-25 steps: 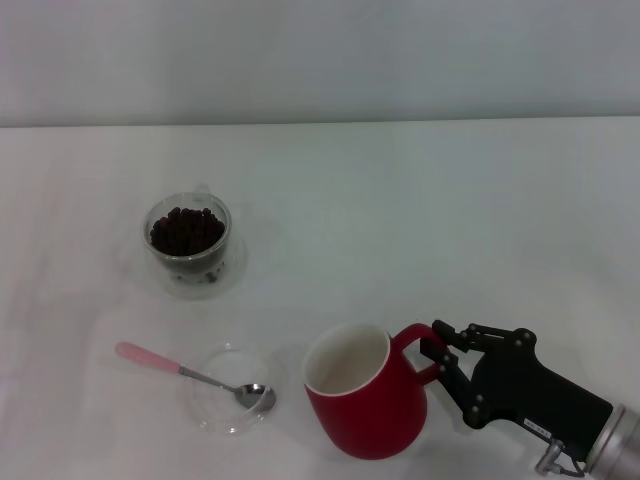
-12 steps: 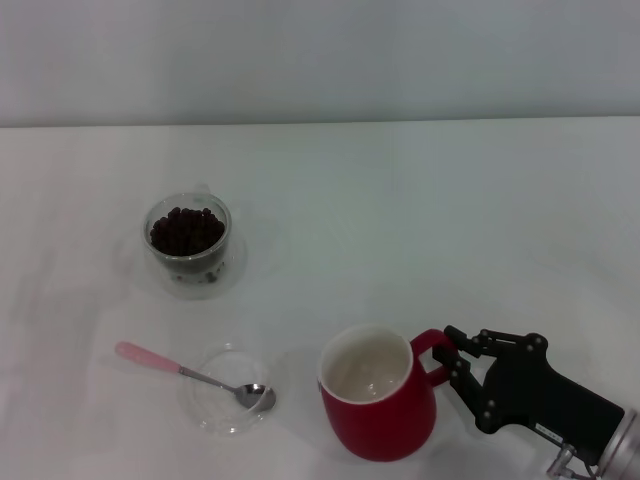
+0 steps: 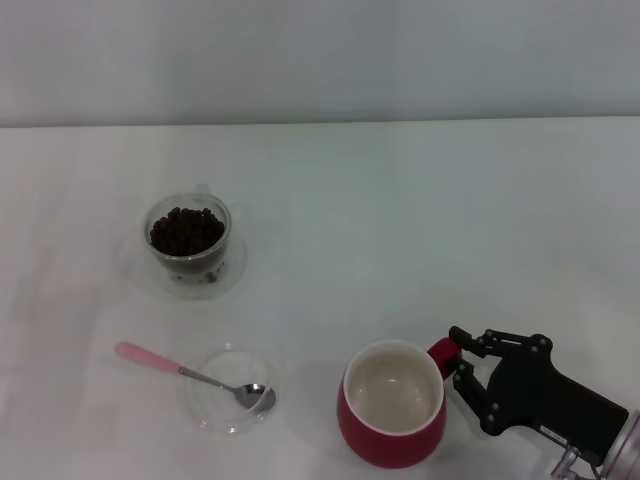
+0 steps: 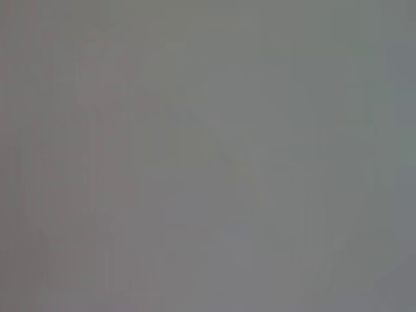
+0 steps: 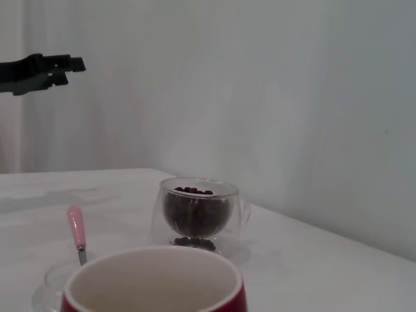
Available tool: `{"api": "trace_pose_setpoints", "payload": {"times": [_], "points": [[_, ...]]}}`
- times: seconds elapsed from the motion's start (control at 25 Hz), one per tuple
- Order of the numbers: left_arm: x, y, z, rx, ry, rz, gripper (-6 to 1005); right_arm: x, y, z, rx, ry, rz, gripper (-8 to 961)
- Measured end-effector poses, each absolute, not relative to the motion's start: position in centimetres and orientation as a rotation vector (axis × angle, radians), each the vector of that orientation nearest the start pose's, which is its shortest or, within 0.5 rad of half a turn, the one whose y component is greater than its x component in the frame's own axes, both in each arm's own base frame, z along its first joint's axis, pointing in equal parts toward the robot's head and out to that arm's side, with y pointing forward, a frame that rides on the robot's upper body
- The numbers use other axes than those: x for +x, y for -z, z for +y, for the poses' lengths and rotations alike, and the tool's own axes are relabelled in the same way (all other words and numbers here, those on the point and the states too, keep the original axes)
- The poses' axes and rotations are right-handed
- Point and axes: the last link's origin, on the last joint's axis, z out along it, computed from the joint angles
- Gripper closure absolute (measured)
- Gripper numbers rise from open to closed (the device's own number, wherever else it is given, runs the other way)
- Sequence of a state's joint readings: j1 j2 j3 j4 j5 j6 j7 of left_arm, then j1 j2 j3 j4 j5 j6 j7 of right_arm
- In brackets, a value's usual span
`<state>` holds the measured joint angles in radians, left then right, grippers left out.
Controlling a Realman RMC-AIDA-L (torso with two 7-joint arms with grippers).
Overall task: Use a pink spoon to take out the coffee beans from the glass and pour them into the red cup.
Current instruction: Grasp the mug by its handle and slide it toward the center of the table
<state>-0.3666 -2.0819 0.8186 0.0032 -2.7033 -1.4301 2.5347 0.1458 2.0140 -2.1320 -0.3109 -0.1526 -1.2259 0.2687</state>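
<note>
We see our right claw (image 3: pixel 458 368) clenched on the cup's (image 3: pixel 391 418) handle, low on the surface (image 3: pixel 420 220). The spoon (image 3: pixel 190 373) rests with its bowl in a dish (image 3: pixel 215 410); the glass (image 3: pixel 188 244) of beans (image 3: pixel 185 229) stands farther back. Our left claw (image 5: pixel 62 65) hangs above, open.

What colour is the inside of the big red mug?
Cream-white inside the glossy red ceramic mug, clearest in the head view.

a flat clear round dish (image 3: pixel 229 402) is seen resting on the white table (image 3: pixel 420 230), with a pale wall (image 3: pixel 320 60) seen behind the table's far edge.
</note>
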Motion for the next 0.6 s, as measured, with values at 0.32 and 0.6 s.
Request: {"api": "trace_pose_setpoints", "payload": {"times": [0.32,0.6], "points": [[-36.7,-4.2,28.7,-1.244,1.035,-0.737,315,33.6,7.1,21.8,-2.266,-0.640,0.347,680],[-36.9,-4.3,28.5,-1.242,1.030,-0.739,315,34.5,6.5,21.9,-2.233,-0.617,0.367,637]]}}
